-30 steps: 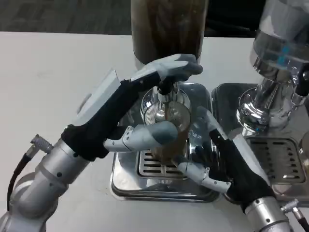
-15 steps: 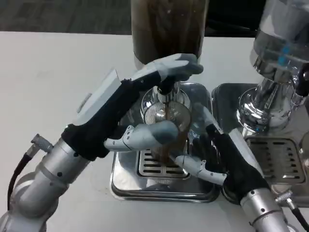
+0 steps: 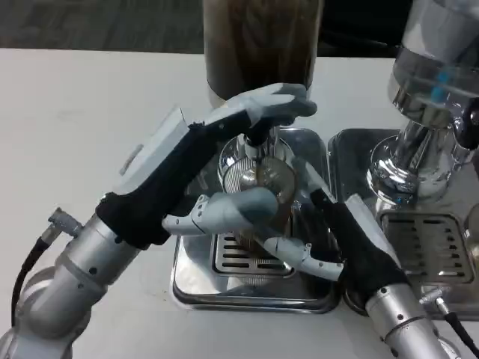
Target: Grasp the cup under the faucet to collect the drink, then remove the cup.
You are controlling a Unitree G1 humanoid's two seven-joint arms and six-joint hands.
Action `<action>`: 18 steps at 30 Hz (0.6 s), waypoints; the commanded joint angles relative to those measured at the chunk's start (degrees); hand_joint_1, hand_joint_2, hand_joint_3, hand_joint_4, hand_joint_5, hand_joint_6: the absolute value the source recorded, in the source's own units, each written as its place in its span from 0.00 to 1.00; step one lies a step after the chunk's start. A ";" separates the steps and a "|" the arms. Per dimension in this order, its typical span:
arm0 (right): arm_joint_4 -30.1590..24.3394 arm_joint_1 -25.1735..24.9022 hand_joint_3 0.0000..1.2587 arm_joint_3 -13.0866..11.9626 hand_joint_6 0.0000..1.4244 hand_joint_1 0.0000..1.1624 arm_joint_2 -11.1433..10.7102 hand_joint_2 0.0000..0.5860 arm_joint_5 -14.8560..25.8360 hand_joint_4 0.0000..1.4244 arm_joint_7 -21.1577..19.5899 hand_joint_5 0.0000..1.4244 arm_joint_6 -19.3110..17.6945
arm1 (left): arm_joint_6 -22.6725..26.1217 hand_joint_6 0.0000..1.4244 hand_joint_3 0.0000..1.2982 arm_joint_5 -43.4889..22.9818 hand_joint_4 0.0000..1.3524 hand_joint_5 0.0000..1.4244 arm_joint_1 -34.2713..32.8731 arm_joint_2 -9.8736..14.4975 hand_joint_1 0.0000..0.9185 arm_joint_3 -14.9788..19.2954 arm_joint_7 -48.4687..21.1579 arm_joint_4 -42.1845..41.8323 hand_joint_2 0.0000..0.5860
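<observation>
A clear glass cup (image 3: 263, 182) with brown drink in it stands on the steel drip tray (image 3: 196, 283) under the black faucet (image 3: 254, 139). A thin brown stream falls from the faucet into the cup. My left hand (image 3: 213, 161) reaches over from the left. Its fingers press on top of the faucet handle, and its thumb lies across the cup's front. My open right hand (image 3: 340, 235) nears the cup from the right, thumb low at the cup's front and fingers along its right side. The cup's lower half is partly hidden by both thumbs.
The dark drink tank (image 3: 262, 45) rises right behind the faucet. A second chrome dispenser (image 3: 423, 127) with its own tray (image 3: 419, 232) stands close on the right, beside my right wrist. White table (image 3: 82, 127) stretches to the left.
My right hand has slid left and forward toward the cup, still open. The left hand has stayed on the faucet handle, and the stream keeps running.
</observation>
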 commanded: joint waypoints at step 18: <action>0.69 -2.42 0.00 -0.60 0.00 0.51 3.04 0.36 2.49 0.00 1.53 0.00 2.57 | 0.72 0.18 0.24 1.43 0.13 0.22 1.12 0.08 0.00 -0.78 -0.08 -1.81 0.19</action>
